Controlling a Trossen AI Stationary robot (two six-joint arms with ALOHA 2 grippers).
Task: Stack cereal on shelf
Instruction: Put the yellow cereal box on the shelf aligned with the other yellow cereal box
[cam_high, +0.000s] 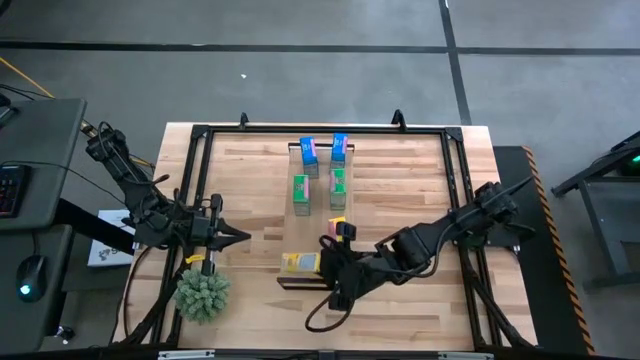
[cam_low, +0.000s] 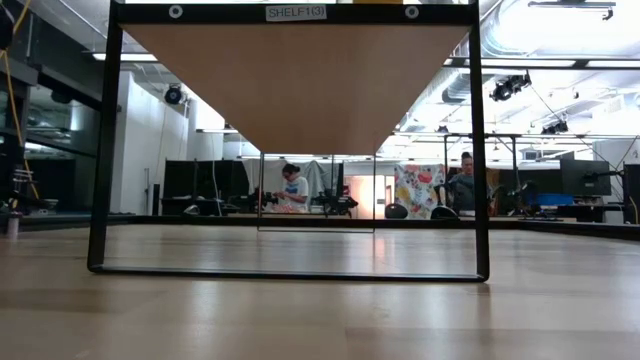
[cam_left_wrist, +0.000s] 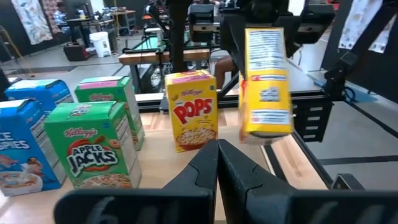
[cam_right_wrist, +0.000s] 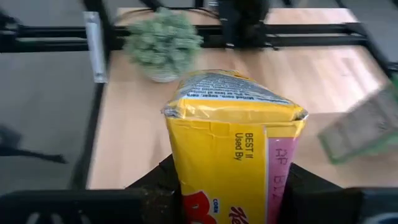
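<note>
- Right pincer (cam_high: 325, 268) clamped on a yellow box (cam_right_wrist: 233, 146), held off the tabletop (cam_high: 400, 310) near the front edge of the shelf (cam_high: 262, 180).
- Second yellow box (cam_high: 341, 229) upright just beside, behind the held one.
- Two green boxes (cam_high: 300, 189) and two blue boxes (cam_high: 309, 151) lined up in pairs further back on the shelf.
- Judged progress: five boxes standing, last one in hand, only its placing beside its yellow mate left.
- Left pincer (cam_high: 240, 237) fully closed, empty, waiting beside the spiky plant (cam_high: 202, 293).
</note>
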